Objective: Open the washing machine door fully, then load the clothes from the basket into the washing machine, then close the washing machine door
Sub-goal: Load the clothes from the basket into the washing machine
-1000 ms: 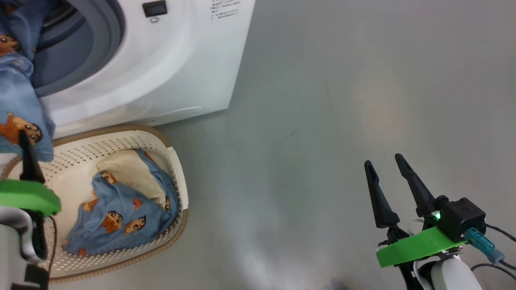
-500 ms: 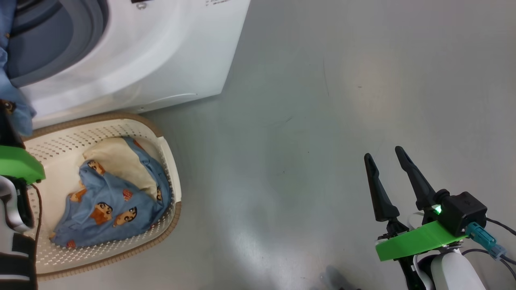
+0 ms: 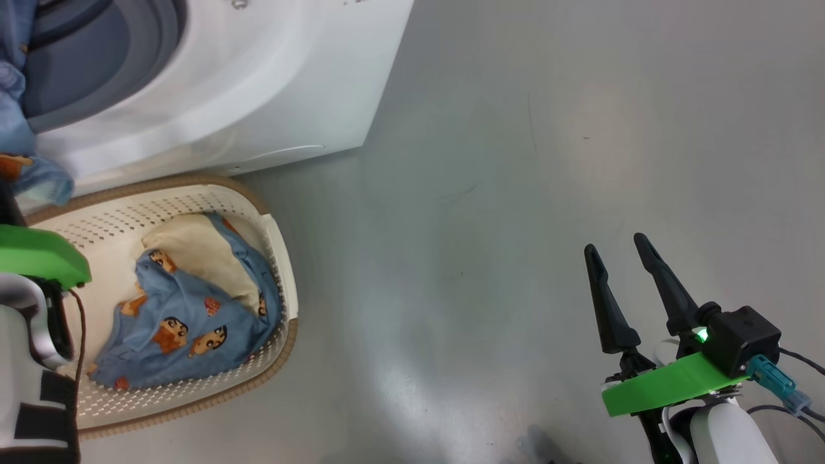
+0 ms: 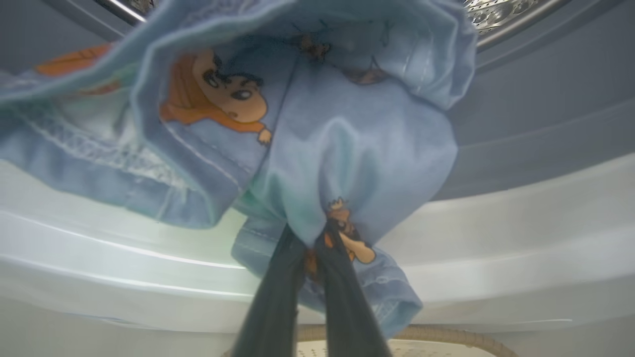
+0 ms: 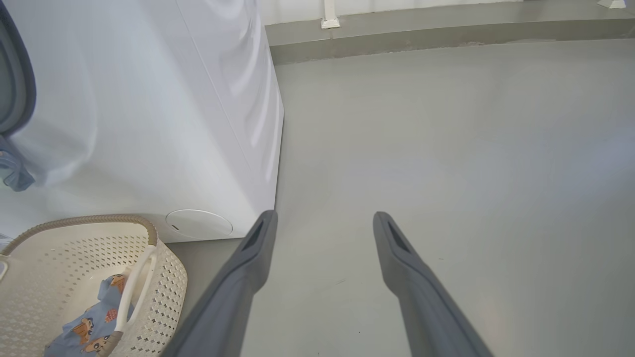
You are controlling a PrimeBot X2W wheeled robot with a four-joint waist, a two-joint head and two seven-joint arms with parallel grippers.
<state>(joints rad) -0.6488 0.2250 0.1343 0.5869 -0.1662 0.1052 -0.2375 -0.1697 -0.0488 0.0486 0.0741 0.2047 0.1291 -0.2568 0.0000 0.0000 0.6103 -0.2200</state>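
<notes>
The washing machine (image 3: 258, 77) stands at the top left of the head view, its grey gasket (image 3: 161, 58) showing; the washing machine door is out of view. A light blue printed garment (image 4: 347, 148) hangs out of the drum over the white front lip (image 4: 496, 238). My left gripper (image 4: 320, 230) is shut on that garment's lower fold. More of the clothes (image 3: 187, 322), blue with a cream piece (image 3: 200, 258), lie in the basket (image 3: 280, 258) below the machine. My right gripper (image 3: 614, 243) hovers open over bare floor at the lower right, holding nothing.
Grey floor (image 3: 515, 161) stretches to the right of the machine and basket. In the right wrist view a low wall base (image 5: 397, 42) runs along the far side, and the machine's side panel (image 5: 238, 99) stands just left of the open fingers (image 5: 258, 243).
My left gripper has gone from open to shut on the hanging blue garment. The head camera has shifted a little. The right arm has stayed put.
</notes>
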